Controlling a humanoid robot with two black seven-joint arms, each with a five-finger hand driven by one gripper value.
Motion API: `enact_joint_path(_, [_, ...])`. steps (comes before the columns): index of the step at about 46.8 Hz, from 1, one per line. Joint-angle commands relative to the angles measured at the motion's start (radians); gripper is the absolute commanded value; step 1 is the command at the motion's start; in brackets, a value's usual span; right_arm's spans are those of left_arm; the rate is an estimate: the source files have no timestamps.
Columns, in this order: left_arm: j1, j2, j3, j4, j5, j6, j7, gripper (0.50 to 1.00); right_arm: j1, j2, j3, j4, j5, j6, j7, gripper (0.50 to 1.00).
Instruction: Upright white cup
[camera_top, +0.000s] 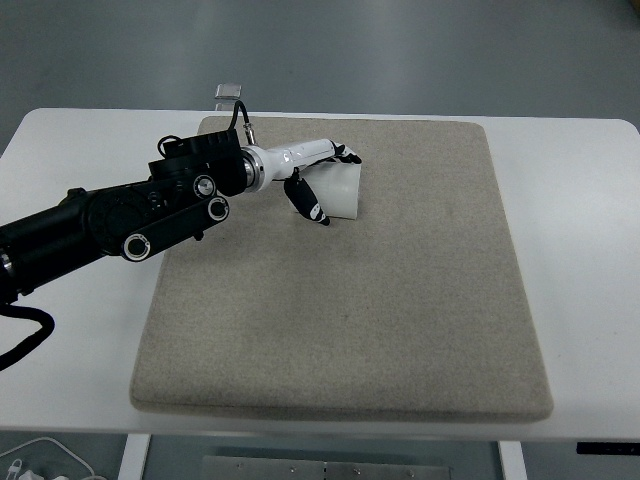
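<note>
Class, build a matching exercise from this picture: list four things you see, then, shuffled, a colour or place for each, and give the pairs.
Things:
1. white cup
2. mat
3. left robot hand
4. table

Descriptions:
A. white, under everything
B. beige, covering most of the table
C. lying on its side at the mat's far end
D. reaching over the cup

Pairs: 1-C, 2-B, 3-D, 4-A

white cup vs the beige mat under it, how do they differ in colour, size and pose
Colour: the white cup is plain bright white; the mat is speckled beige.
Size: the cup is small, while the mat covers most of the white table.
Pose: the cup lies on its side near the mat's far edge, with the left robot hand around it; the mat lies flat.
Both rest on the table.
</note>
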Motion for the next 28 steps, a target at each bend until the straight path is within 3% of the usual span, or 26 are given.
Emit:
enact_joint_path(1, [0.000,-0.010,0.000,0.008,-0.001,0.008,0.000,0.973,0.000,0.000,0.000,0.000,0.000,0.000,0.000,0.930])
enact_joint_path(16, [-0.010,-0.010,0.000,0.006,0.000,0.008,0.000,0.930,0.000,0.000,0.000,0.000,0.000,0.000,0.000,0.930])
enact_joint_path(22, [-0.010,-0.010,0.000,0.008,0.000,0.008,0.002,0.823,0.000,0.000,0.000,0.000,0.000,0.000,0.000,0.930])
enact_joint_path(28, [-0.010,-0.008,0.002,0.009,0.002,0.008,0.002,0.765,0.000,0.000,0.000,0.000,0.000,0.000,0.000,0.930])
